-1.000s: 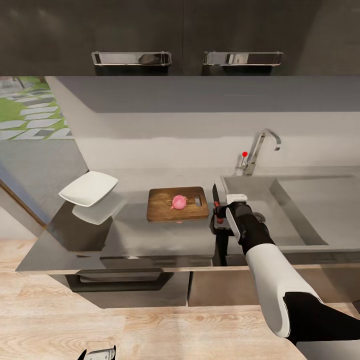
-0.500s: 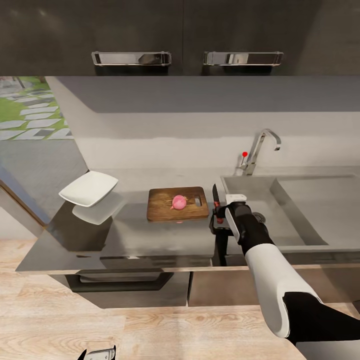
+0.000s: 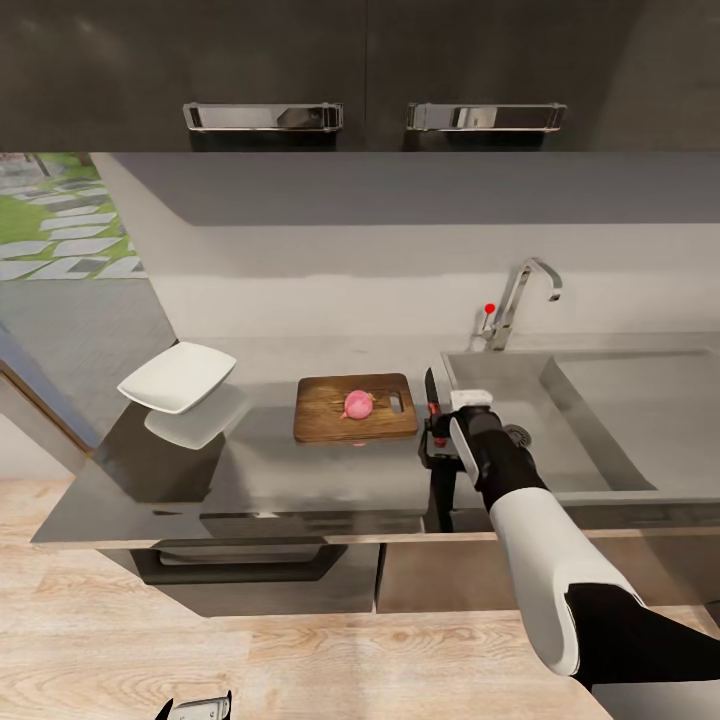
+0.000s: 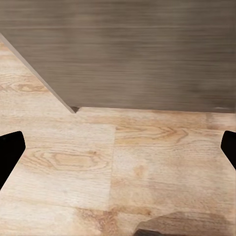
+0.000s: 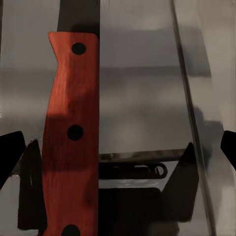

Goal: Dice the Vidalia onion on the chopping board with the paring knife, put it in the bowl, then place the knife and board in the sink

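The brown chopping board (image 3: 330,410) lies on the grey countertop (image 3: 250,470) with the pink onion (image 3: 357,404) resting on it. Just to its right, beside the sink's (image 3: 600,440) left rim, the paring knife (image 3: 430,392) lies with its dark blade pointing to the wall. My right gripper (image 3: 438,438) hovers over its handle end. In the right wrist view the red handle (image 5: 71,142) lies between the wide-open fingers (image 5: 11,155), nearer one of them, and the right gripper (image 5: 118,152) is open. The white bowl (image 3: 178,377) sits at the counter's left end. Down low, my left gripper (image 4: 118,150) is open over the floor.
The chrome faucet (image 3: 522,298) with its red knob (image 3: 489,308) stands behind the sink. Dark wall cabinets (image 3: 360,70) hang above. A drawer front with a dark handle (image 3: 245,565) is below the counter. Wooden floor (image 4: 123,167) spreads in front of the cabinets.
My right gripper has crept a few pixels to the left over the knife handle. Board, onion, bowl and left arm are unmoved.
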`<state>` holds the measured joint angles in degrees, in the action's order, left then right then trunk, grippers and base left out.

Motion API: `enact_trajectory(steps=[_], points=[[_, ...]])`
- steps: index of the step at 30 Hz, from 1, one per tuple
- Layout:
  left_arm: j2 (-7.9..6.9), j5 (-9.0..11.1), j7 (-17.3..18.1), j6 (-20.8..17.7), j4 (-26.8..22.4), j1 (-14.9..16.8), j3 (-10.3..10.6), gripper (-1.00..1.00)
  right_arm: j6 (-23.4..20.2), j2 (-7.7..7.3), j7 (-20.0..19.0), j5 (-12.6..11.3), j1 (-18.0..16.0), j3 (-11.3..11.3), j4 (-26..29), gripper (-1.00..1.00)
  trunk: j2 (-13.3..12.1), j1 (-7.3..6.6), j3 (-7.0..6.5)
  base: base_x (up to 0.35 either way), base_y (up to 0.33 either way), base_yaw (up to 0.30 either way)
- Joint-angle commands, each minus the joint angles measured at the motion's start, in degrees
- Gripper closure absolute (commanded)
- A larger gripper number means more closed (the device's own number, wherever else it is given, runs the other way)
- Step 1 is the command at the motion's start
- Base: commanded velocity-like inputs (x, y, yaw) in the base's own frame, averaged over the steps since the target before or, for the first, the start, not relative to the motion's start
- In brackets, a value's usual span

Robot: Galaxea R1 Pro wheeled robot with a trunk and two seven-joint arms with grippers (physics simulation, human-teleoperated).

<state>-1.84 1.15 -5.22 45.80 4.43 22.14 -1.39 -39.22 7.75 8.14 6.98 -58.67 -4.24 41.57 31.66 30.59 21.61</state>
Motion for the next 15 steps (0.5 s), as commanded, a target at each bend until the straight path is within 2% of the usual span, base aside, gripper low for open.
enact_trajectory(steps=[1,14,15], points=[[0.0,0.08,0.04,0.34,0.22,0.1,-0.1,-1.0,0.05,0.07,-0.23,0.58,-0.04,-0.24,-0.07,-1.0,0.08,0.02,0.08,0.0,0.0,0.0],[0.0,0.08,0.04,0.34,0.22,0.1,-0.1,-1.0,1.67,-0.01,-0.23,0.58,-0.04,-0.24,-1.29,-1.0,0.08,0.02,0.08,0.0,0.0,0.0],[0.0,0.08,0.04,0.34,0.22,0.1,-0.1,-1.0,1.67,0.02,-0.23,0.58,-0.04,-0.24,-1.3,1.0,0.08,0.02,0.08,0.0,0.0,0.0]])
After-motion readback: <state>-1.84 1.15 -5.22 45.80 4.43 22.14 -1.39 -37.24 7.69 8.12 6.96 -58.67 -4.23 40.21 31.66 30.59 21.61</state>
